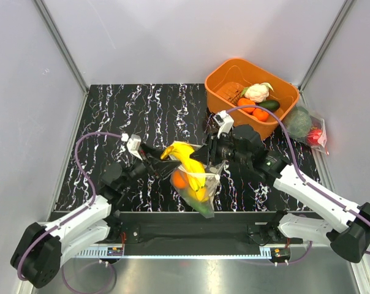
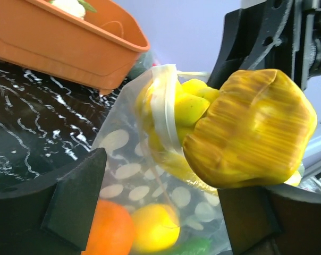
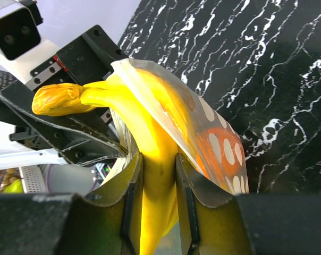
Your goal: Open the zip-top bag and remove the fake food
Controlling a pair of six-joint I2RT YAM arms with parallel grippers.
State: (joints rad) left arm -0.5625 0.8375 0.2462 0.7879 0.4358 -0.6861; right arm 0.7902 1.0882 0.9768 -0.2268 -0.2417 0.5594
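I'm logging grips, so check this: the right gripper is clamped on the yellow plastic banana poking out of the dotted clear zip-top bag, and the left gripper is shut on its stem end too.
The left gripper is not shut: the left wrist view shows its jaws wide open around the stem end of the yellow plastic banana. The rest holds.

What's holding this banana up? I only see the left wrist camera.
Observer: The right end effector, clamped on the banana's body beside the bag.
Operator: What's in the basket?
Observer: A cauliflower, two oranges and a dark green cucumber.
Operator: Anything else out there?
Observer: A second clear bag with a big green ball, to the right of the basket.
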